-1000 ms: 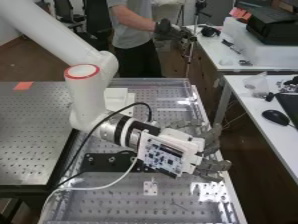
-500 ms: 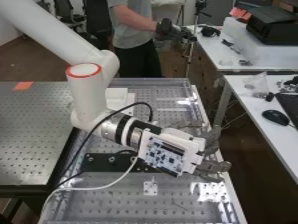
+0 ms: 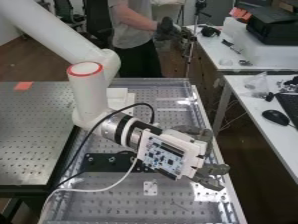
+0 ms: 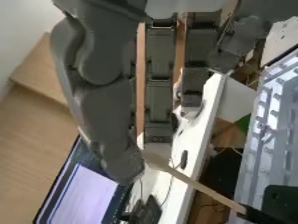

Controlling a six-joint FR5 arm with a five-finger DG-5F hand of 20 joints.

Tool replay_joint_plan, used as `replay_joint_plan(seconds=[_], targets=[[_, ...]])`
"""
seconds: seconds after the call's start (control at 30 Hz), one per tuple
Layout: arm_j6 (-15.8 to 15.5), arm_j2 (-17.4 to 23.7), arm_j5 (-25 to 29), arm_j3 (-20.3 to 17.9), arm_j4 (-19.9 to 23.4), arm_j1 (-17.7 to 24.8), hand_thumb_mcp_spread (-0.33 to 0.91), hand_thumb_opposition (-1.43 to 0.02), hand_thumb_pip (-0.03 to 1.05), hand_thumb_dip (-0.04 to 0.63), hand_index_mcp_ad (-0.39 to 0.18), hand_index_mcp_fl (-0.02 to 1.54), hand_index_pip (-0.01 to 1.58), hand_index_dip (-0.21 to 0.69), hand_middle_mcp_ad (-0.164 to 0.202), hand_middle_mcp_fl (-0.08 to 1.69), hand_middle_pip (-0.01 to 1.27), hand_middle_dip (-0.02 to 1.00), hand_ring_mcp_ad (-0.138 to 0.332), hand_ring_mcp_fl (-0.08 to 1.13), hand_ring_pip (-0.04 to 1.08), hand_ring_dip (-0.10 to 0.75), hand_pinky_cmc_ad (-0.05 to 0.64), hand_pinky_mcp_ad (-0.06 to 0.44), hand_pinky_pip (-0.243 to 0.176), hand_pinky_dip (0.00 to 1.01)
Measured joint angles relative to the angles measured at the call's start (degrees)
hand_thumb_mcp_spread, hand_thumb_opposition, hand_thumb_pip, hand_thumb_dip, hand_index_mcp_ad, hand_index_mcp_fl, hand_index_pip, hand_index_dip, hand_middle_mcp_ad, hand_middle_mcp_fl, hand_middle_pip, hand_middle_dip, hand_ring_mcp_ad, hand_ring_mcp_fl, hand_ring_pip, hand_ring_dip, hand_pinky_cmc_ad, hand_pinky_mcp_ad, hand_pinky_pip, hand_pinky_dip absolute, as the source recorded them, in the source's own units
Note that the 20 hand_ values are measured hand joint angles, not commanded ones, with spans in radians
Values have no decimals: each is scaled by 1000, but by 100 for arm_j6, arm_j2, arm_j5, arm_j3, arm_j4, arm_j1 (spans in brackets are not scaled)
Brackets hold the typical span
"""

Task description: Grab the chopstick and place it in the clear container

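The hand (image 3: 203,167) is at the right edge of the perforated bench (image 3: 130,202), beyond the white mount with the circuit board. In the wrist view the hand (image 4: 110,95) hangs in with its long dark grey fingers; the tip of the largest meets one end of a tan chopstick (image 4: 203,187). The hand is shut on this end, though the contact itself is partly hidden behind that tip. From there the chopstick slants away to a dark part. I cannot make out a clear container for certain.
Right of the bench, past a gap, stands a white side table (image 3: 263,137) with a black mouse (image 3: 275,117). Black and white cables loop beside the arm. A dark bracket (image 3: 106,162) lies on the bench. A person stands beyond its far end.
The hand's fingers have drawn inward and bent more in the high view. The arm has shifted only very slightly to the right.
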Motion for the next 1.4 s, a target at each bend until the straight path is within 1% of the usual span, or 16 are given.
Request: replay_joint_plan(seconds=[0.03, 0.1, 0.13, 0.23, 0.3, 0.47, 0.57, 0.8, 0.93, 0.97, 1.0, 1.13, 1.23, 1.27, 1.37, 1.4], targets=[[-32, 3, 12, 10, -4, 5, 756, -1051, 407, 251, -129, 1353, 246, 396, 16, 1285, 286, 641, 115, 576, 112, 332, 414, 185, -3, 190], [-82, 7, 29, 28, -9, 13, 771, -1051, 405, 251, -120, 1367, 229, 396, 16, 1283, 286, 635, 119, 595, 112, 332, 410, 185, -2, 192], [-113, 9, 34, 38, -7, 17, 773, -1061, 405, 253, -120, 1367, 216, 396, 19, 1283, 286, 635, 119, 592, 113, 332, 428, 180, -5, 192], [-199, 19, 41, 71, 10, 26, 773, -1063, 405, 253, -119, 1398, 187, 398, 17, 1292, 279, 621, 119, 614, 113, 332, 428, 199, -2, 192], [-240, 25, 42, 89, 20, 29, 773, -1066, 405, 253, -101, 1414, 164, 398, 23, 1330, 276, 604, 117, 632, 113, 332, 428, 201, -2, 192], [-416, 51, -17, 208, 59, 42, 773, -1066, 405, 253, -101, 1443, 117, 401, 23, 1347, 274, 571, 117, 632, 110, 332, 443, 201, -5, 188], [-537, 78, -55, 288, 69, 52, 771, -1073, 405, 253, -101, 1450, 101, 398, 23, 1349, 272, 557, 117, 632, 110, 332, 443, 201, 12, 192], [-793, 192, -104, 324, 96, 85, 759, -1077, 405, 253, -101, 1473, 86, 393, 19, 1379, 278, 508, 117, 628, 113, 332, 443, 201, 12, 192], [-1034, 363, -122, 291, 116, 127, 754, -1080, 405, 253, -101, 1494, 86, 379, 23, 1396, 290, 466, 113, 646, 110, 332, 443, 201, 10, 192], [-1052, 378, -122, 287, 117, 131, 750, -1094, 405, 253, -101, 1496, 82, 367, 23, 1401, 290, 459, 99, 646, 113, 332, 443, 202, 12, 192], [-1121, 436, -122, 273, 125, 144, 738, -1094, 405, 253, -101, 1496, 80, 361, 23, 1403, 293, 457, 98, 646, 110, 332, 443, 202, 12, 192], [-1309, 593, -132, 220, 144, 188, 733, -1096, 405, 253, -105, 1504, 84, 361, 19, 1398, 314, 429, 101, 646, 113, 332, 442, 199, 14, 192], [-1615, 801, -108, 135, 172, 257, 724, -1096, 405, 253, -105, 1511, 75, 347, 19, 1398, 316, 429, 101, 644, 113, 332, 443, 199, 16, 192], [-1638, 818, -105, 129, 173, 262, 719, -1096, 405, 253, -105, 1508, 72, 346, 23, 1412, 316, 422, 101, 663, 113, 332, 443, 199, 16, 192], [-2020, 1132, -67, -8, 195, 370, 719, -1114, 405, 253, -105, 1518, 75, 340, 23, 1417, 325, 417, 101, 663, 110, 332, 443, 199, 17, 192], [-2065, 1177, -61, -31, 196, 388, 709, -1114, 405, 253, -105, 1520, 70, 332, 23, 1415, 326, 421, 101, 663, 110, 332, 443, 199, 16, 192]])
